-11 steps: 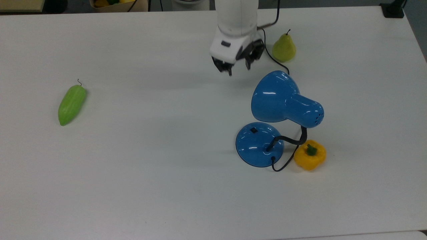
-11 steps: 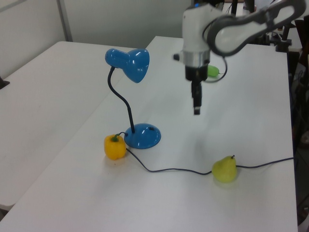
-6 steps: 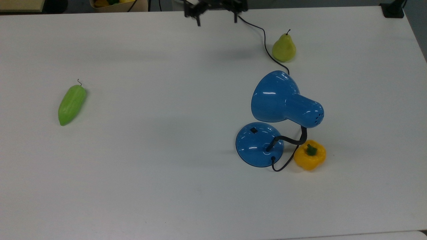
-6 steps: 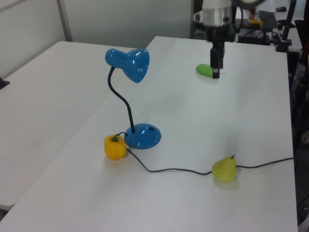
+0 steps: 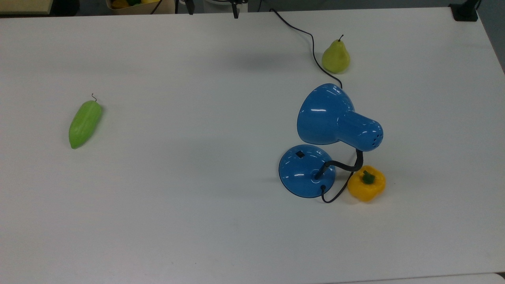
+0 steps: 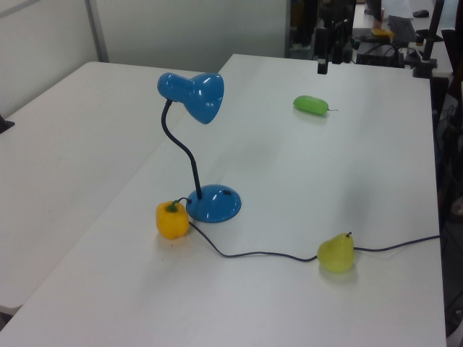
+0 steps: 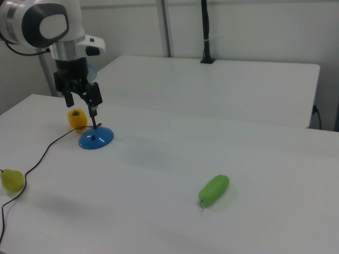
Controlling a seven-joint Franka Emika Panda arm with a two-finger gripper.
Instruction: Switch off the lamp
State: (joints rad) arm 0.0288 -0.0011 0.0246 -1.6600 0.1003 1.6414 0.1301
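The blue lamp stands at the top view's right, with its bell shade (image 5: 331, 116) above the round base (image 5: 305, 169). A small black switch (image 5: 300, 154) sits on the base. Its black cord (image 5: 313, 51) runs past the pear to the far edge. I see no glow on the table under the shade (image 6: 195, 92). My gripper (image 5: 213, 8) is open at the top view's upper edge, far from the lamp and holding nothing. In the right view the gripper (image 7: 82, 100) hangs high in front of the lamp base (image 7: 96, 138).
A green pear (image 5: 335, 57) lies by the cord and a yellow bell pepper (image 5: 366, 183) sits beside the lamp base. A green cucumber-like vegetable (image 5: 85, 123) lies at the top view's left. The white table (image 5: 197, 197) is wide and flat.
My gripper has pulled back from beside the lamp shade, rising and moving to the top view's upper edge. The lamp and the vegetables have not moved.
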